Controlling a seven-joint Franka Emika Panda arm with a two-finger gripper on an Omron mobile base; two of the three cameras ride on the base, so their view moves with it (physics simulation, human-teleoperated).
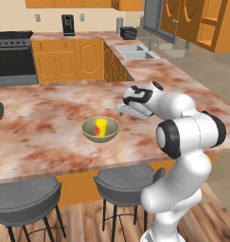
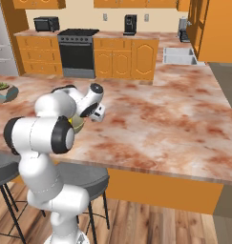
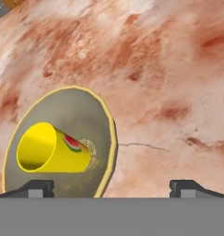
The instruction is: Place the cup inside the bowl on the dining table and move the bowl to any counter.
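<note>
- At your far left in the left base view, the black oven [image 1: 12,59] sits among orange cabinets [image 1: 69,59], a coffee machine [image 1: 68,24] on the counter [image 1: 83,36] above them.
- Before you spreads the dining table [image 1: 40,132], a broad reddish-brown and cream marble slab; two grey stools [image 1: 26,201] are tucked under its near edge.
- The bowl [image 1: 101,129] rests on that slab, the cup [image 1: 101,127] standing inside it.
- Right of the bowl, your gripper [image 3: 111,186] hangs with its jaws spread wide, grasping nothing.
- Farther right, a sink [image 1: 134,51] is set into the side counter.
</note>
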